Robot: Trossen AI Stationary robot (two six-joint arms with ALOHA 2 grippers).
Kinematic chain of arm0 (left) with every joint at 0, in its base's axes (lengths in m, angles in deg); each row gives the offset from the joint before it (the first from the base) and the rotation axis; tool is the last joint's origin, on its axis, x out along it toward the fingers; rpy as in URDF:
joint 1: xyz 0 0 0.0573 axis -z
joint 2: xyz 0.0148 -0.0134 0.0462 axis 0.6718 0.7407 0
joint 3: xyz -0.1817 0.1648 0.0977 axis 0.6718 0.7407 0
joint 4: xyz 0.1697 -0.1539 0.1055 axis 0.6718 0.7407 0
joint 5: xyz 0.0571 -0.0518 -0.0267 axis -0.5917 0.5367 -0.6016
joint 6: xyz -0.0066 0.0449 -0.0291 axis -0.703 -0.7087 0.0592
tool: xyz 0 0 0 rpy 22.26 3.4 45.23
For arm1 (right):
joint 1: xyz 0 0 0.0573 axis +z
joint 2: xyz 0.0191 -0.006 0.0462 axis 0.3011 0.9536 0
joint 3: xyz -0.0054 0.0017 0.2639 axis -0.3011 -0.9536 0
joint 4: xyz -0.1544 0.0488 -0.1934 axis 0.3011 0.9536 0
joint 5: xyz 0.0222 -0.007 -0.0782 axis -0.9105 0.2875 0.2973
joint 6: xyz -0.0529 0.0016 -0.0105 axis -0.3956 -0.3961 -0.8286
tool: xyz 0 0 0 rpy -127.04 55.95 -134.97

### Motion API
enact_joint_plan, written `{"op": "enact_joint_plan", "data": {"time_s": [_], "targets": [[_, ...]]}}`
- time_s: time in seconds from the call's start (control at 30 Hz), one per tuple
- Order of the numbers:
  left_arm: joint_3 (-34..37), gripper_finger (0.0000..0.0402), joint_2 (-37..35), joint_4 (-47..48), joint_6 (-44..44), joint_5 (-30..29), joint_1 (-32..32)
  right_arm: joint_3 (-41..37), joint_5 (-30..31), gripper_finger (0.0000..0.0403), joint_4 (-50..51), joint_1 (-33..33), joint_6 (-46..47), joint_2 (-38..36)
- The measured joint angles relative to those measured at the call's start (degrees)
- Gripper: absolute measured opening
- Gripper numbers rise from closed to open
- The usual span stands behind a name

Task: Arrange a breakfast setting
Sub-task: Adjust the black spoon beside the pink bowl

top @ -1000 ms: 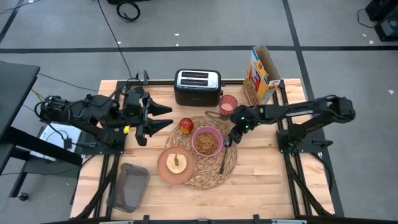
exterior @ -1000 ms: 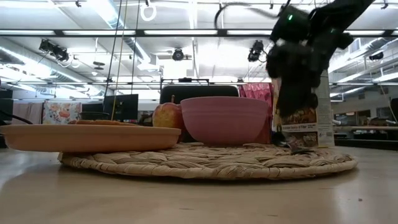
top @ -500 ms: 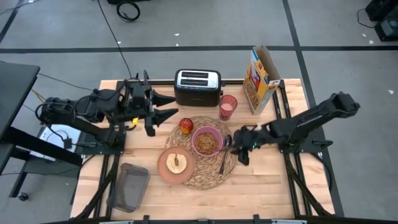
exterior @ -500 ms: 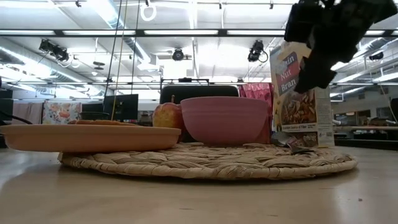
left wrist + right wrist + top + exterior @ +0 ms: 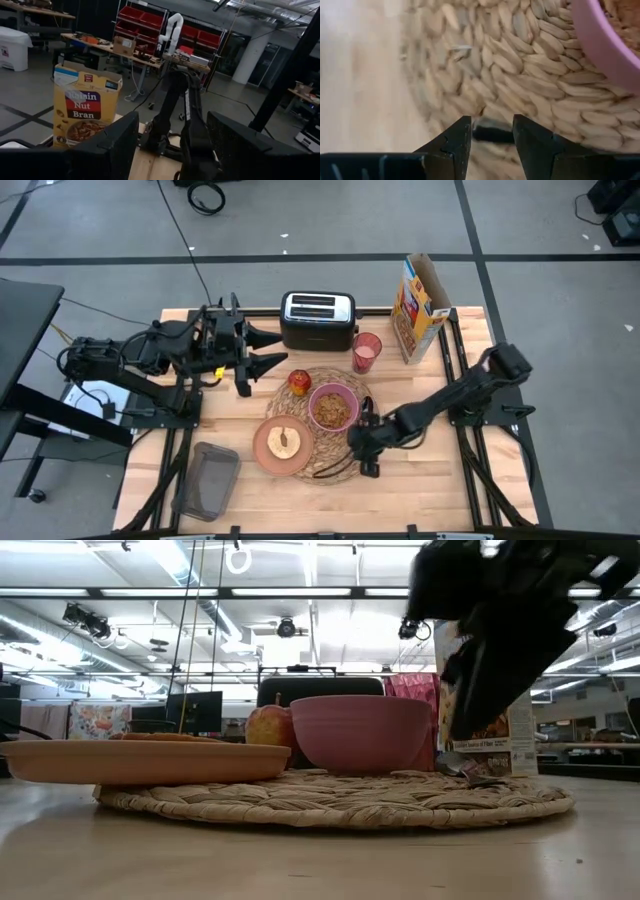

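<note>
The right gripper (image 5: 362,442) hangs low over the round woven straw placemat (image 5: 305,468), jaws open astride the metal spoon (image 5: 492,134) handle to grasp it; the left gripper (image 5: 262,348) waits open by the black toaster (image 5: 318,319)

Black toaster (image 5: 318,319) at the tabletop's (image 5: 440,490) far edge, yellow cereal box (image 5: 418,304) near it, dark tray (image 5: 207,480) at near-left corner.

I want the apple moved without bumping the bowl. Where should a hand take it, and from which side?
Probably from straight above, fingers closing across the widest part of the red apple. It is round and sits at the edge of the woven placemat, with the pink bowl close beside it, so a sideways approach looks cramped.
</note>
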Motion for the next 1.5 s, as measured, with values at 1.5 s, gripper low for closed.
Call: {"op": "enact_joint_plan", "data": {"time_s": [1.5], "targets": [[0.0,0.0243,-0.39,2.75,0.02,0.68,0.22,6.71,-4.88,0.0152,17.21,-1.11,-3.23,7.61]]}}
